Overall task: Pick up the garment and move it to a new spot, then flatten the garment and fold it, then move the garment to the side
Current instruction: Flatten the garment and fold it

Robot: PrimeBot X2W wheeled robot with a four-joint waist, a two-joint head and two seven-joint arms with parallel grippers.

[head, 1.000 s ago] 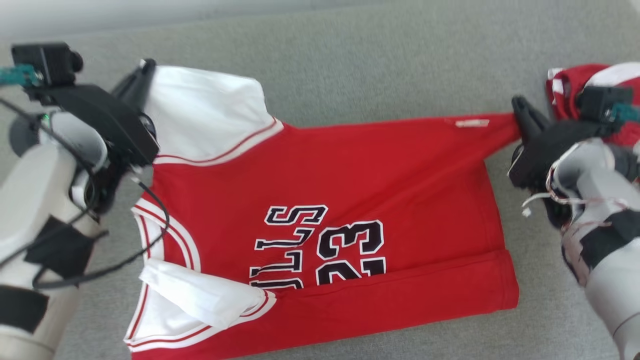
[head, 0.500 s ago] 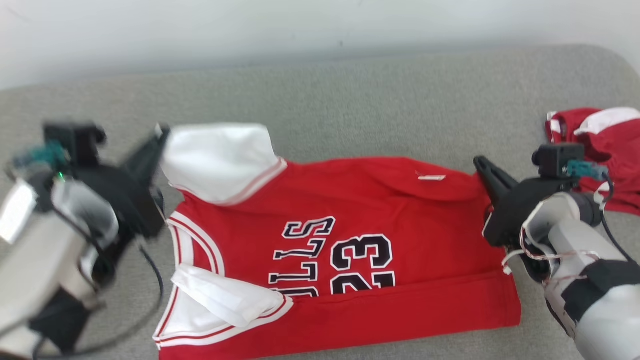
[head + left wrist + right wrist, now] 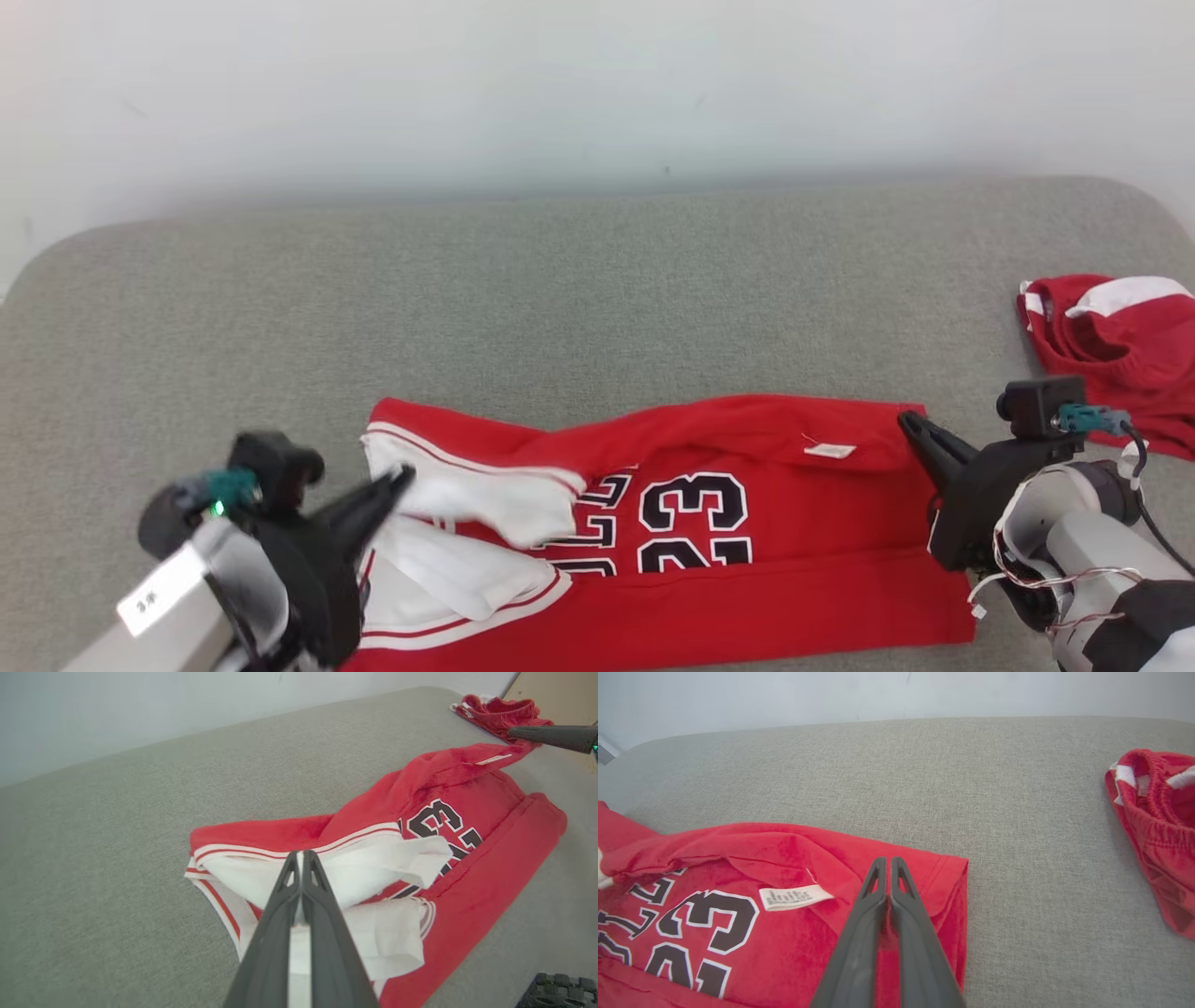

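1. Grey woven cushion (image 3: 597,299), pale wall (image 3: 560,84) behind. A 2nd red item (image 3: 1111,345) lies at far right, apart from the work.
2. Red/white garment (image 3: 747,560) sits near the front edge, long axis running L–R across head view, strung between both arms.
3. Left claw (image 3: 397,481) is clamped on the white shoulder end. Wrist view shows white cloth pinched between the closed fingers.
4. Right claw (image 3: 910,425) is clamped on the red hem corner, opposite end.
5. Far edge is lifted and draped toward the near edge. Judgement: fold in progress, each arm already at its own end, next pull comes toward the robot.
6. Writing: "23" legible, partial "LL" beside it. White label (image 3: 796,897) has print too small to read.
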